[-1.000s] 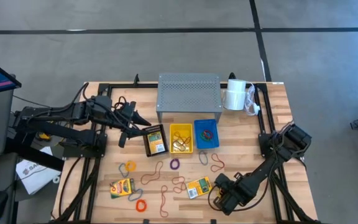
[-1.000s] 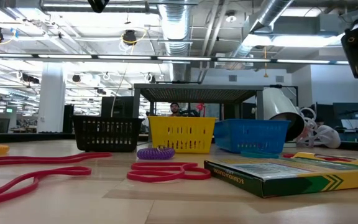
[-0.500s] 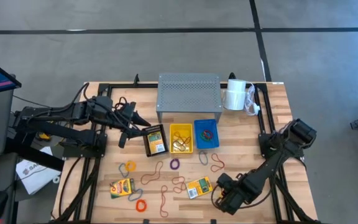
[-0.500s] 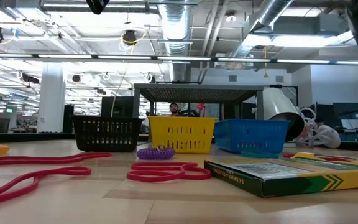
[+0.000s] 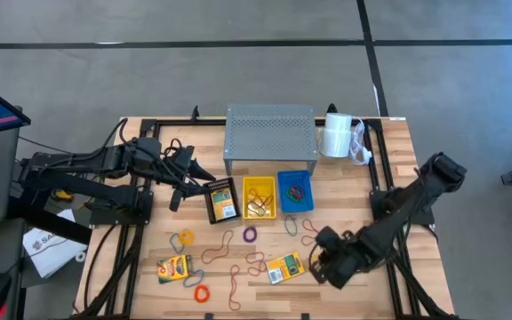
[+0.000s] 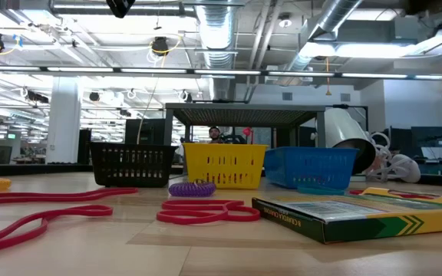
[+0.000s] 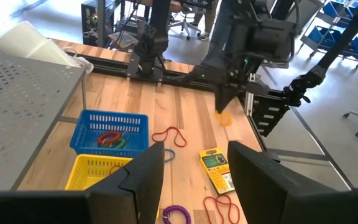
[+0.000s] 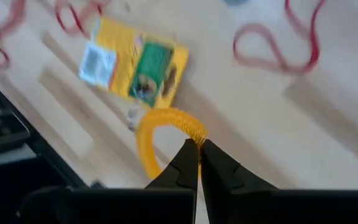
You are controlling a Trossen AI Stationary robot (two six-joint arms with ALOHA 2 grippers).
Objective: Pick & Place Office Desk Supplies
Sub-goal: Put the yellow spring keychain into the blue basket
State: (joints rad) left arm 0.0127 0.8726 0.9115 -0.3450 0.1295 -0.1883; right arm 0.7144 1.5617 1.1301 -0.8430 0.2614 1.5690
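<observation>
My left gripper (image 5: pixel 185 182) hangs spread at nine o'clock beside the black mesh basket (image 5: pixel 221 199). A flat cardboard crayon box (image 5: pixel 284 268) lies at five o'clock on the wood-plank table (image 5: pixel 345 191). Just right, my right gripper (image 8: pixel 198 148) pinches a ribbed yellow rubber-band loop (image 8: pixel 160 129).

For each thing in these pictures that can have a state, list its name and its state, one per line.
right gripper: shut on the yellow band, lifted off the table.
yellow band: pinched, hanging in a loop.
left gripper: open, empty, above the black basket.
black basket: holds a crayon box.
yellow basket: holds bands.
blue basket: holds bands.
crayon box: lying flat.
</observation>
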